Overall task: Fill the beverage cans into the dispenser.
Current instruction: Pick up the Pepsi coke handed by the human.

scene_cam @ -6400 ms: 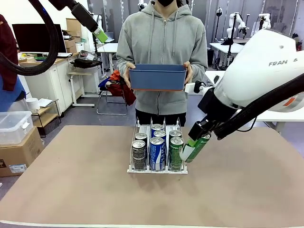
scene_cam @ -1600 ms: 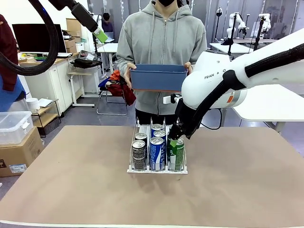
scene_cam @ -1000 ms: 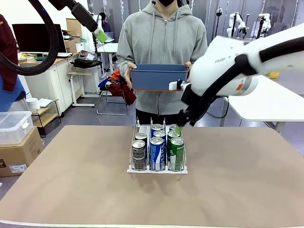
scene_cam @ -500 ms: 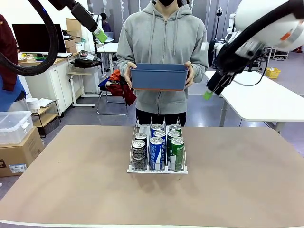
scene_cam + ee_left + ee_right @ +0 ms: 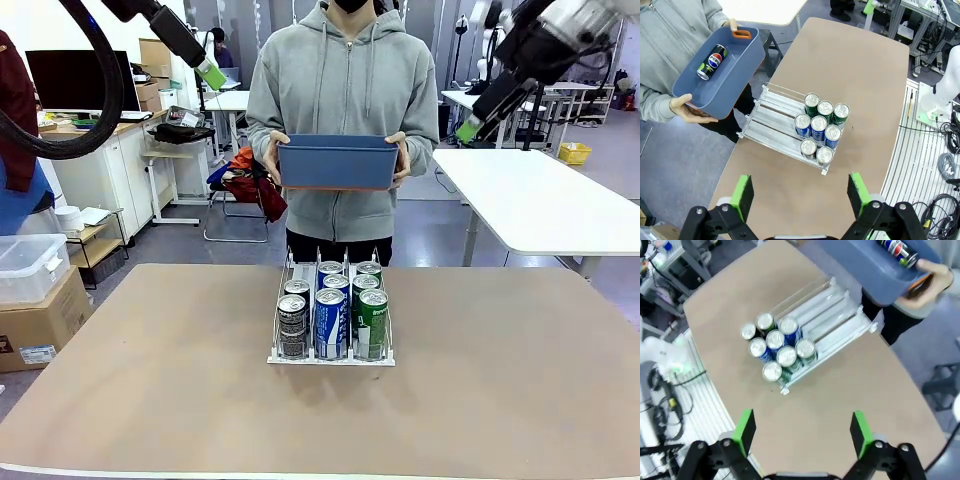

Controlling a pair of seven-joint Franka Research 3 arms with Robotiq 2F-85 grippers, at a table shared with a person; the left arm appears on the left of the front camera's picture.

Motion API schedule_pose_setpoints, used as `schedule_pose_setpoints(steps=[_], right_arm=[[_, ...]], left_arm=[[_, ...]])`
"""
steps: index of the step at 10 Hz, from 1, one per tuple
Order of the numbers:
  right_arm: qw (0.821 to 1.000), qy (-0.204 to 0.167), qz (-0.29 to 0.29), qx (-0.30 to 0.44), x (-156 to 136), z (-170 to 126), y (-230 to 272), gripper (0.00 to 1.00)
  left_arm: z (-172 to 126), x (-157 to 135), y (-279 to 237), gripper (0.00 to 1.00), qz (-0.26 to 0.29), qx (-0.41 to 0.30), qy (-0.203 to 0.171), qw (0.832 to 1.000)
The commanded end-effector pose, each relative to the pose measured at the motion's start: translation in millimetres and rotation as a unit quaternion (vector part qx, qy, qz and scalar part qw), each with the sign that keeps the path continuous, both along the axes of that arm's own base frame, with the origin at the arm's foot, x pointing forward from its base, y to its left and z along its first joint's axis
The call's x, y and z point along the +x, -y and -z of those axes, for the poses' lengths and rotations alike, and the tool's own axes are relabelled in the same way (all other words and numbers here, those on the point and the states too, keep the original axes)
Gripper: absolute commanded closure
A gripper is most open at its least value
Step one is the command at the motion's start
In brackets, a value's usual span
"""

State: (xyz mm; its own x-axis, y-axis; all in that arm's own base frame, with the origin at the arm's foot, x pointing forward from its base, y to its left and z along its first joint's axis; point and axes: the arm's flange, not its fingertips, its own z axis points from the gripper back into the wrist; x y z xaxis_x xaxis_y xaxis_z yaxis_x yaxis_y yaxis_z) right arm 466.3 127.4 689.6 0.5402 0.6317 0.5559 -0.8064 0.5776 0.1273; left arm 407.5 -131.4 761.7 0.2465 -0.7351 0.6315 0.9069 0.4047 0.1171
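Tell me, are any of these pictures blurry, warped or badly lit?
Front view: sharp and evenly lit, with a soft shadow before the dispenser. Left wrist view: crisp but wide-angle, so the table looks skewed. Right wrist view: slightly smeared, the cans' tops soft.

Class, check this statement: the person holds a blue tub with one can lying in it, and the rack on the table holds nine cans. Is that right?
No. The rack on the table holds eight cans, not nine: three green, three blue, two dark, as the left wrist view shows. The person does hold a blue tub with one can lying in it.
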Motion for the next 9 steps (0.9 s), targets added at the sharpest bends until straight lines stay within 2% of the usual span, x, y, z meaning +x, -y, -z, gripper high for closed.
schedule_pose_setpoints(steps=[1,2,4,5,6,9], right_arm=[[0.999,0.030,0.028,0.026,-8.0,-0.6,2.8,0.00],[1.000,0.000,0.000,0.000,0.0,0.0,0.0,0.00],[1.000,0.000,0.000,0.000,0.0,0.0,0.0,0.00],[1.000,0.014,0.008,0.008,-2.6,-8.3,2.6,0.00],[0.999,0.038,-0.006,0.020,4.1,-1.3,5.1,0.00],[0.996,0.092,0.009,0.011,10.5,-27.4,15.1,0.00]], left_arm=[[0.6,-3.1,-1.0,0.00,-0.002,-0.007,-0.009,1.000],[0.6,-3.1,-1.0,0.00,-0.002,-0.007,-0.009,1.000],[0.6,-3.1,-1.0,0.00,-0.002,-0.007,-0.009,1.000],[0.6,-3.1,-1.0,0.00,-0.002,-0.007,-0.009,1.000],[0.6,-3.1,-1.0,0.00,-0.002,-0.007,-0.009,1.000],[0.6,-3.1,-1.0,0.00,-0.002,-0.007,-0.009,1.000]])
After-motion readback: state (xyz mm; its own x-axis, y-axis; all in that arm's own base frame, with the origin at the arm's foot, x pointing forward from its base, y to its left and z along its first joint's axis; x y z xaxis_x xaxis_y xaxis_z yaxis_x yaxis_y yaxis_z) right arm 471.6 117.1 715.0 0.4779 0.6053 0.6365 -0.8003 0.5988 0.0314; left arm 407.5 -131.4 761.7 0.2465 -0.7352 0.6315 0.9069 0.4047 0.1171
